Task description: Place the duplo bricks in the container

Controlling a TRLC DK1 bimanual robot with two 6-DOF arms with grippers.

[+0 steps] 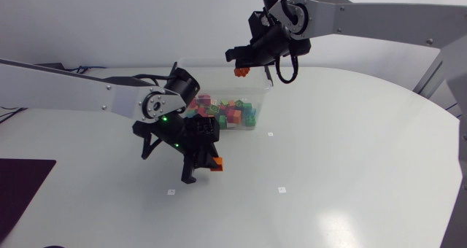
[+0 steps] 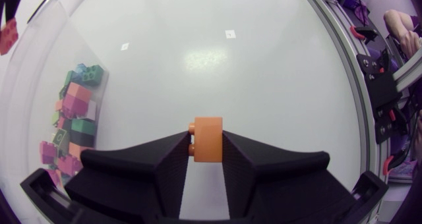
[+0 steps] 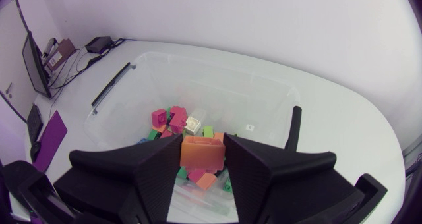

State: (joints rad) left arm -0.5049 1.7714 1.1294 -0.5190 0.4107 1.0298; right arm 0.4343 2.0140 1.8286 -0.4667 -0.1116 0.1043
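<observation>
My left gripper [image 1: 204, 166] is low over the table in front of the clear container [image 1: 261, 89], shut on an orange duplo brick [image 1: 217, 164]. The left wrist view shows that brick [image 2: 208, 140] pinched between both fingers, with the left gripper [image 2: 206, 143] just above the bare tabletop. My right gripper [image 1: 244, 60] hangs over the container's far rim with another orange brick [image 1: 238, 71] in it. In the right wrist view this brick [image 3: 203, 153] sits between the right gripper's [image 3: 203, 159] two fingers, touching both, above the container [image 3: 132, 95]. Several coloured bricks [image 3: 173, 118] lie inside.
The pile of bricks [image 1: 228, 113] fills the container's near part; its wall [image 2: 39, 85] stands beside my left gripper. A dark mat [image 1: 22, 190] lies at the table's front left edge. Small white marks [image 1: 282, 190] dot the tabletop.
</observation>
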